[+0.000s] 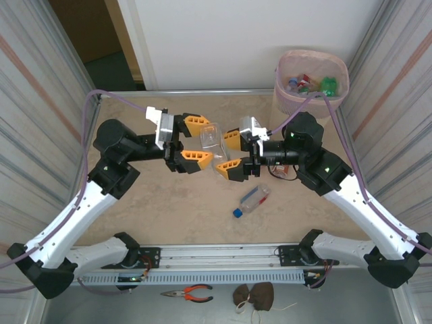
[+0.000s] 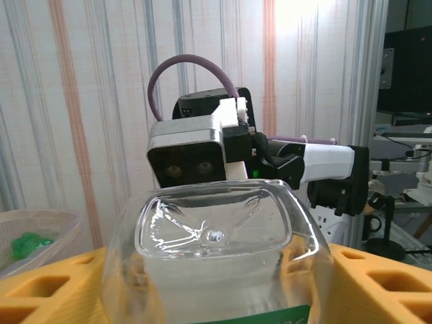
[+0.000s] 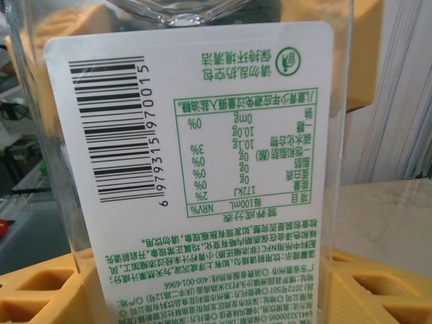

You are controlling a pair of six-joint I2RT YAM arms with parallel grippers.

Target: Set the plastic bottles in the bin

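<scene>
The clear square bottle [image 1: 211,145] hung in the air above the middle of the bench [image 1: 169,209], upside down between the two claws. It looked empty, so I judged it very light, with thin walls that give way under a hard squeeze and smooth plastic that slips easily. The flat sides are the good place to take it, best across the paper label [image 3: 189,135], where the surface is less slippery; the thick base [image 2: 214,226] is stiffer but rounded. The right claw [image 1: 231,154] had its orange fingers against the two sides of the bottle, pinching it as far as I could see. The left claw [image 1: 194,140] stood around the base end, its fingers close on both sides, but I could not tell if it pressed or was loose. A second bottle [image 1: 251,200] lay on the bench near the right arm. The bin [image 1: 282,101] stood at the far right corner.
</scene>
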